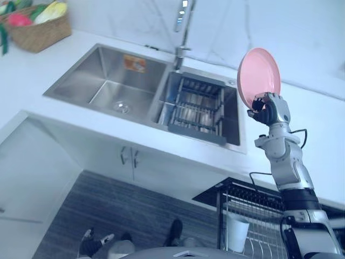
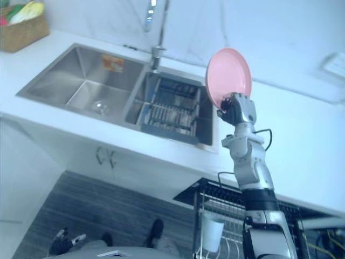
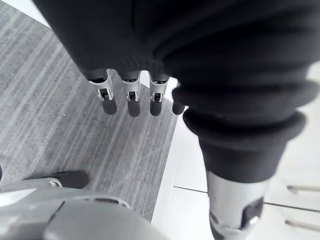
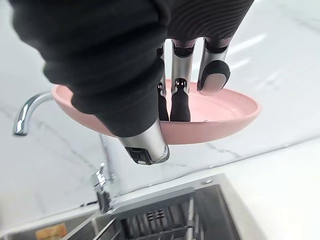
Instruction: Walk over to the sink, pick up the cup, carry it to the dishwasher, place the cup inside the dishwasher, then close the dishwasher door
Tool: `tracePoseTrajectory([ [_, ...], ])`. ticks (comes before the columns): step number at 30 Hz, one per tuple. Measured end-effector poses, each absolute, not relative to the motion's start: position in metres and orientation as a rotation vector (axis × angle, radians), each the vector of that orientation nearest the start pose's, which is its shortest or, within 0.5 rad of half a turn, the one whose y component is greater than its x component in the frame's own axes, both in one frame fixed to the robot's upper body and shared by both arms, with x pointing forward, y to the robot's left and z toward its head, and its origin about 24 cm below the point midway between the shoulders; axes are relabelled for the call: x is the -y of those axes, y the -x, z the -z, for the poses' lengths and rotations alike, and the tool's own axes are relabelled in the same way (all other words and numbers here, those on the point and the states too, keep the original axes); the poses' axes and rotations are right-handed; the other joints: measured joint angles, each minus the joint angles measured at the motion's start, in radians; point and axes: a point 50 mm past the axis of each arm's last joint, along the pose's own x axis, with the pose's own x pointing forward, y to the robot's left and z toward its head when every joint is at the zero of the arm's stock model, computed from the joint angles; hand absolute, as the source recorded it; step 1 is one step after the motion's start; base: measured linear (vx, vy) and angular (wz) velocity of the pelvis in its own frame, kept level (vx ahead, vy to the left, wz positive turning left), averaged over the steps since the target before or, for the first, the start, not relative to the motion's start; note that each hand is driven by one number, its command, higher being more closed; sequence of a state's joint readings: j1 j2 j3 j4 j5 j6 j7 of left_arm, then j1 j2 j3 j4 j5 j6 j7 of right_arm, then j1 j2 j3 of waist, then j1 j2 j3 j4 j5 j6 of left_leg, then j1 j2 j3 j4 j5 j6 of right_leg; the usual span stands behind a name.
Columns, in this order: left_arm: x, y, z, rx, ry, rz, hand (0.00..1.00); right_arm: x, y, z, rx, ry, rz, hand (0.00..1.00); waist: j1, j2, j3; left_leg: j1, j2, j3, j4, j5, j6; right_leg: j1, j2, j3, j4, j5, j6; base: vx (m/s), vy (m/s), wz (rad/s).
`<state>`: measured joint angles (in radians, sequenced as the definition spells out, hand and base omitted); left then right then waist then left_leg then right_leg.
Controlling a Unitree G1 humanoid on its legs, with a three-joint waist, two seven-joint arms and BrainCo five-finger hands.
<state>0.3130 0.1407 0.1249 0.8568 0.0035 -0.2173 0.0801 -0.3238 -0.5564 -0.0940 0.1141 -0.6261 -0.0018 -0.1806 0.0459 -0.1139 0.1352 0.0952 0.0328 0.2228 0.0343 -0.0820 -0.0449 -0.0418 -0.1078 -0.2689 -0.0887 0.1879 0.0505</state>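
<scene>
Plate (image 1: 259, 75), pink, not a cup, is what we see in the right hand (image 1: 269, 110), right of centre in the head view. The plate stands on edge, raised above the white counter (image 1: 302, 116) just right of the sink (image 1: 102, 65). In the right wrist view the fingers (image 4: 180, 102) curl over the inside of the plate and the thumb comes up under its rim, so the hand is clamped on it.

We mark the sink as a steel double basin in the upper left half of the frame. A wire drain rack (image 1: 197, 108) sits in its right basin and the faucet (image 1: 183, 32) rises behind the divider. A wicker basket (image 1: 40, 29) is in the top left corner.

The white cup (image 1: 237, 232) stands upright in the dishwasher rack (image 1: 264, 213) at the lower right of the frame, below the counter edge.

The left hand (image 3: 130, 97) hangs over the grey striped floor (image 3: 60, 115) with its fingers straight and loose, holding nothing.
</scene>
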Motion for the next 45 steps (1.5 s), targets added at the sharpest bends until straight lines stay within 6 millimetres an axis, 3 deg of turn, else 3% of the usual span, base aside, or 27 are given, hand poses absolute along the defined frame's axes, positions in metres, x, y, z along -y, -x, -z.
tracePoseTrajectory([
  [3, -0.228, -0.051, 0.145, -0.950, -0.128, -0.297, 0.00, 0.262, -0.292, -0.158, 0.310, 1.136, 0.339, 1.00, -0.028, 0.027, -0.016, 0.001, 0.001, 0.087, 0.072, -0.060, 0.008, -0.026, 0.010, 0.108, 0.000, 0.022, 0.007, -0.03, 0.057, -1.02],
  [6, -0.228, -0.050, 0.146, -0.965, -0.124, -0.293, 0.00, 0.272, -0.280, -0.152, 0.273, 1.139, 0.361, 1.00, -0.051, 0.030, -0.017, -0.012, 0.008, 0.147, 0.173, -0.135, 0.013, -0.050, 0.027, 0.207, 0.002, 0.033, 0.010, -0.06, 0.077, -1.11],
  [8, -0.227, -0.048, 0.148, -0.986, -0.120, -0.273, 0.00, 0.278, -0.271, -0.145, 0.237, 1.142, 0.371, 1.00, -0.062, 0.031, -0.019, -0.003, 0.026, 0.198, 0.213, -0.165, 0.023, -0.054, 0.042, 0.180, 0.000, -0.036, 0.002, -0.10, 0.071, -0.94],
  [9, -0.222, -0.048, 0.149, -1.000, -0.109, -0.266, 0.00, 0.278, -0.268, -0.141, 0.222, 1.138, 0.368, 1.00, -0.070, 0.083, -0.035, 0.000, 0.074, 0.253, 0.187, -0.158, 0.036, -0.060, 0.053, 0.089, 0.029, -0.125, -0.019, -0.10, 0.093, -1.28],
  [10, -0.218, -0.049, 0.150, -0.993, -0.092, -0.271, 0.00, 0.275, -0.270, -0.141, 0.235, 1.137, 0.355, 1.00, -0.063, 0.093, -0.034, 0.013, 0.096, 0.318, 0.172, -0.157, 0.035, -0.107, 0.035, -0.025, 0.179, -0.138, -0.082, -0.10, 0.111, -1.49],
  [12, -0.222, -0.047, 0.150, -1.002, -0.089, -0.297, 0.00, 0.271, -0.271, -0.141, 0.245, 1.137, 0.337, 1.00, -0.067, 0.090, -0.033, 0.023, 0.103, 0.393, 0.168, -0.158, 0.037, -0.131, -0.036, -0.162, 0.392, -0.200, -0.113, -0.05, 0.078, -1.23],
  [14, -0.222, -0.045, 0.150, -1.014, -0.086, -0.306, 0.00, 0.266, -0.274, -0.139, 0.245, 1.132, 0.301, 1.00, -0.063, 0.072, -0.043, 0.040, 0.113, 0.470, 0.183, -0.158, 0.037, -0.086, -0.106, -0.273, 0.505, -0.275, -0.124, 0.03, -0.003, -1.08],
  [15, -0.223, -0.045, 0.150, -1.017, -0.085, -0.307, 0.00, 0.261, -0.277, -0.139, 0.259, 1.127, 0.284, 1.00, -0.064, 0.065, -0.045, 0.036, 0.123, 0.495, 0.208, -0.159, 0.036, -0.057, -0.127, -0.311, 0.517, -0.282, -0.132, 0.08, -0.066, -1.18],
  [16, -0.224, -0.046, 0.150, -1.013, -0.084, -0.315, 0.00, 0.254, -0.281, -0.141, 0.279, 1.127, 0.262, 1.00, -0.058, 0.048, -0.050, 0.023, 0.132, 0.500, 0.250, -0.162, 0.035, -0.050, -0.120, -0.328, 0.482, -0.263, -0.128, 0.02, -0.136, -1.44],
  [17, -0.225, -0.050, 0.151, -1.012, -0.059, -0.336, 0.00, 0.247, -0.287, -0.144, 0.303, 1.128, 0.225, 1.00, -0.039, 0.060, -0.055, 0.008, 0.154, 0.463, 0.274, -0.158, 0.044, -0.036, -0.056, -0.332, 0.386, -0.215, -0.158, -0.01, -0.171, -1.43],
  [19, -0.219, -0.055, 0.151, -1.003, -0.045, -0.326, 0.00, 0.241, -0.292, -0.147, 0.328, 1.126, 0.198, 1.00, -0.016, 0.088, -0.059, 0.004, 0.171, 0.424, 0.212, -0.139, 0.039, -0.002, 0.034, -0.258, 0.176, -0.121, -0.155, -0.08, -0.213, -1.40],
  [20, -0.215, -0.064, 0.151, -0.980, -0.038, -0.314, 0.00, 0.241, -0.292, -0.150, 0.333, 1.133, 0.190, 1.00, -0.023, 0.092, -0.052, 0.017, 0.164, 0.427, 0.182, -0.152, -0.011, 0.001, 0.019, -0.281, 0.196, -0.202, -0.125, -0.04, -0.215, -0.97],
  [21, -0.216, -0.070, 0.150, -0.973, -0.042, -0.307, 0.00, 0.241, -0.293, -0.147, 0.318, 1.131, 0.182, 1.00, -0.020, 0.081, -0.044, 0.019, 0.159, 0.437, 0.192, -0.150, -0.015, 0.001, 0.002, -0.312, 0.198, -0.206, -0.074, -0.02, -0.181, -0.55],
  [27, -0.217, -0.076, 0.149, -0.967, -0.060, -0.292, 0.00, 0.241, -0.291, -0.138, 0.243, 1.125, 0.132, 1.00, -0.020, 0.089, -0.019, -0.003, 0.184, 0.403, 0.177, -0.121, -0.055, 0.054, 0.093, -0.302, 0.007, -0.095, -0.073, -0.10, -0.115, -0.17],
  [33, -0.223, -0.079, 0.147, -0.945, -0.097, -0.285, 0.00, 0.242, -0.281, -0.139, 0.240, 1.106, 0.158, 1.00, -0.015, 0.064, 0.042, -0.035, 0.159, 0.371, 0.134, -0.074, -0.044, 0.022, 0.082, -0.316, 0.000, -0.079, -0.079, -0.11, 0.074, 0.11],
  [39, -0.225, -0.093, 0.144, -0.904, -0.111, -0.273, 0.00, 0.242, -0.282, -0.140, 0.235, 1.076, 0.181, 1.00, -0.014, 0.066, 0.092, -0.108, 0.144, 0.354, 0.177, -0.077, -0.018, -0.036, 0.057, -0.318, 0.000, -0.044, -0.073, -0.06, 0.176, 0.05],
  [45, -0.223, -0.126, 0.134, -0.815, -0.119, -0.245, 0.00, 0.240, -0.299, -0.155, 0.247, 1.044, 0.210, 1.00, -0.016, 0.086, 0.182, -0.206, 0.126, 0.348, 0.242, -0.094, 0.026, -0.108, 0.021, -0.314, 0.000, 0.006, -0.066, -0.08, 0.167, 0.03],
])
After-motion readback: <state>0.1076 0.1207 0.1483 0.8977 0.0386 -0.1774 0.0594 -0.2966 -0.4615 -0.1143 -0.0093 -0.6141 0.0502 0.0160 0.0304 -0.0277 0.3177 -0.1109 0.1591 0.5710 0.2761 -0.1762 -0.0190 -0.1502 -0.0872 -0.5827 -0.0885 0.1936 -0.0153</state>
